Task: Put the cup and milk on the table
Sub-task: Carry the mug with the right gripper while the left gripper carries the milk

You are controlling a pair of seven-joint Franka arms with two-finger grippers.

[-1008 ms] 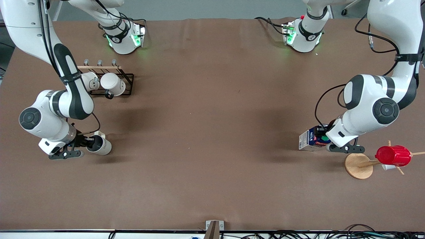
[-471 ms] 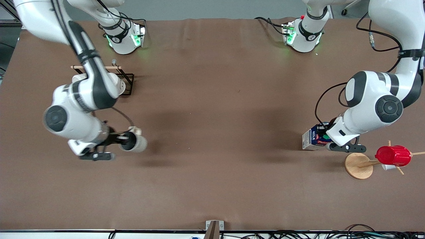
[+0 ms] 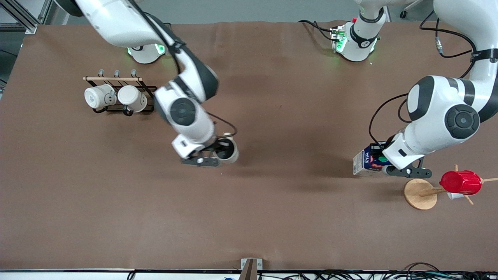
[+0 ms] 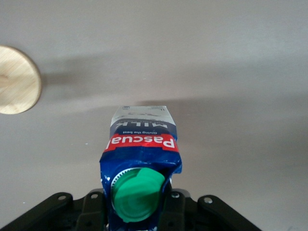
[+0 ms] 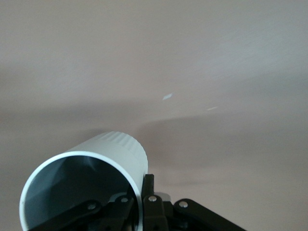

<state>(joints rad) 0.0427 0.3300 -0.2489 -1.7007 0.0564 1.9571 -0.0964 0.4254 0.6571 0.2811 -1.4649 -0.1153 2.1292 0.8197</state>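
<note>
My right gripper [image 3: 218, 152] is shut on the rim of the cup [image 3: 227, 150], a cream-white mug with a grey inside, and holds it above the middle of the brown table [image 3: 272, 217]. In the right wrist view the cup [image 5: 91, 178] fills the lower part, one finger inside its rim and one outside. My left gripper [image 3: 383, 163] is shut on the milk [image 3: 365, 162], a dark-blue carton with a green cap, at the left arm's end of the table. The left wrist view shows the milk [image 4: 142, 154] between the jaws, green cap toward the camera.
A black wire rack [image 3: 128, 99] with a wooden rail holds two white mugs [image 3: 100, 97] near the right arm's base. A wooden mug tree with a round base [image 3: 420, 194] carries a ribbed red cup [image 3: 461, 182] next to the milk. The round base also shows in the left wrist view [image 4: 17, 79].
My right arm has swung the cup from the right arm's end of the table toward the middle. The rack's two mugs are uncovered again. The left gripper and milk have barely moved.
</note>
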